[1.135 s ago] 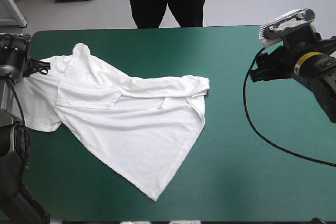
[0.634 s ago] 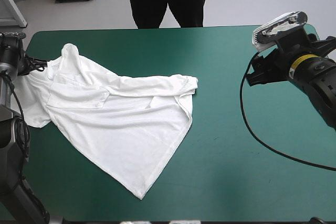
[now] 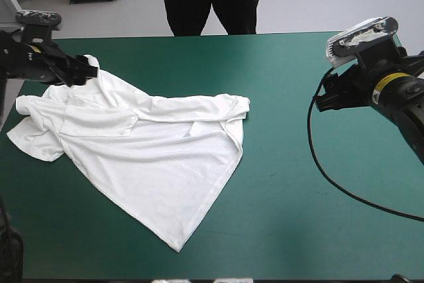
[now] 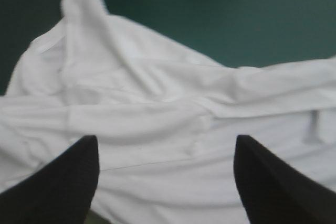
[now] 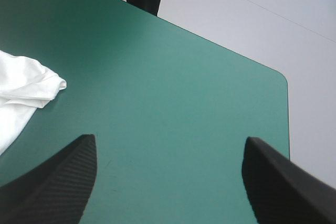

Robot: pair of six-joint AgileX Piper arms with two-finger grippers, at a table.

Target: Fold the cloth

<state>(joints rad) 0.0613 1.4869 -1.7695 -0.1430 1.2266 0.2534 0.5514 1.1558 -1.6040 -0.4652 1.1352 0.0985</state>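
The white T-shirt [image 3: 152, 157] lies rumpled but mostly spread on the left half of the teal-green table, one corner pointing toward the front edge and a sleeve near the left edge. My left gripper [image 3: 78, 71] hovers at the shirt's far left corner. In the left wrist view its black fingers [image 4: 68, 177] stand well apart, so the left gripper [image 4: 165, 145] is open with the T-shirt [image 4: 157, 103] lying loose below and ahead. My right gripper [image 3: 326, 95] hangs open above the table's right side, away from the shirt. The right wrist view shows the right gripper [image 5: 170, 140] holding nothing, and a T-shirt corner [image 5: 26, 85] off to its side.
The teal-green cover [image 3: 298, 197] shows to the right of the shirt and in front of it. The shirt's left sleeve [image 3: 33, 140] reaches close to the table's left edge. The rounded far right corner of the table [image 5: 281, 77] lies ahead of the right gripper.
The left gripper dragged the shirt leftward, then let go of its edge, opened and rose over the far left corner. The freed edge settled on the table. The right arm barely moved.
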